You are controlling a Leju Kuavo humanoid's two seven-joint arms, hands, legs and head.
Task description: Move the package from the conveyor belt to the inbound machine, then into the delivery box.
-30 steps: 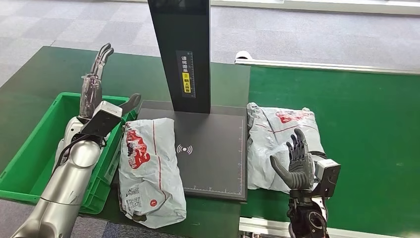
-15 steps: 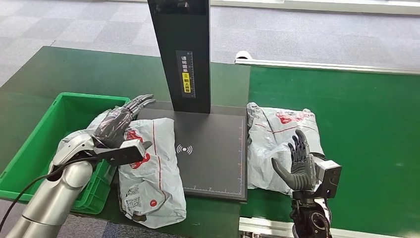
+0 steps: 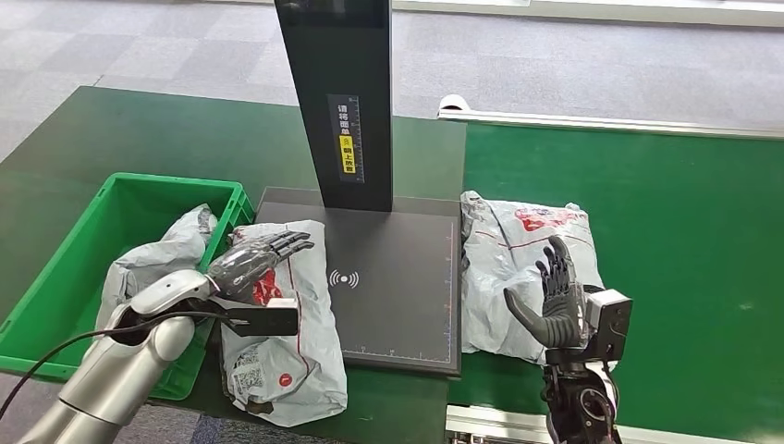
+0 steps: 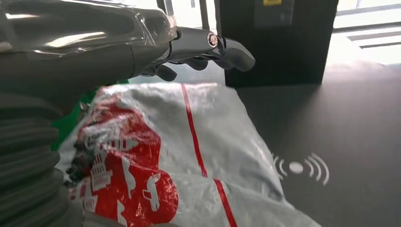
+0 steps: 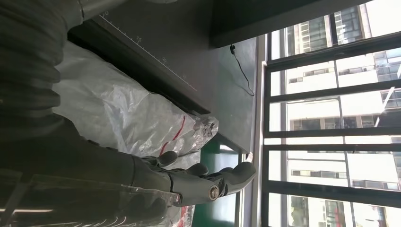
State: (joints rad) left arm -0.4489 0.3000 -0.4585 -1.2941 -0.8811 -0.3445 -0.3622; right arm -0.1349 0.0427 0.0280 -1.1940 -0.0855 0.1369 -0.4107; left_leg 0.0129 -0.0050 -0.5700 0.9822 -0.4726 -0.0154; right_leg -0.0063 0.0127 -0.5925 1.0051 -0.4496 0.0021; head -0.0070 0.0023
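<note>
1. Package, a grey plastic mailer bag printed with red graphics and a red stripe (image 3: pixel 277 319), lies on the left edge of the inbound machine's flat black scanning plate (image 3: pixel 398 277), its near end hanging off the plate over the green table; its long axis runs away from the robot, roughly along the plate's left side.
2. Robot's left hand (image 3: pixel 257 259) hovers directly over the far half of that bag, palm down, fingers stretched out and apart, holding nothing; the left wrist view shows the fingertips (image 4: pixel 236 54) clear of the crinkled plastic, so a grasp seems not yet made. This hand is by far the nearer one.
3. Robot's right hand (image 3: pixel 553 305) stands upright, fingers spread and empty, in front of a second grey mailer bag with red print (image 3: pixel 518 250) resting on the green conveyor belt (image 3: pixel 684 240), just beside the plate's right edge.
4. Green plastic delivery box (image 3: pixel 65 268) sits just left of the plate, touching or nearly touching the first bag, with another grey bag (image 3: pixel 157 259) already in it.
5. Black upright scanner column (image 3: pixel 337 92) rises from the plate's far edge.
</note>
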